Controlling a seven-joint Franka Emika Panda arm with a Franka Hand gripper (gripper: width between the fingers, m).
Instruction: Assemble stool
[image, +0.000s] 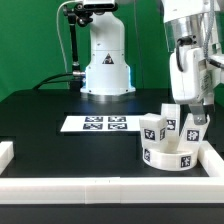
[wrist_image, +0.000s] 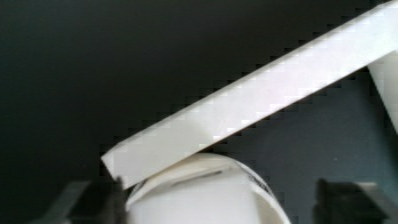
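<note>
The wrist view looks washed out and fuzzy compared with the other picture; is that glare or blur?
Both, by the look of it: in the wrist view the white leg is so bright its surface shows no detail, and its edges are soft, being close to the lens. The exterior view is sharper, though small; the seat shows its tags, and the black table carries a faint sheen.

The white round disc seat (image: 167, 155) is seen lying flat in the corner of the white border rails (image: 110, 187), tags on its rim. Two blocky white tagged legs (image: 155, 128) are seen upright on it. A third leg (image: 195, 127) is seen beside them.
</note>
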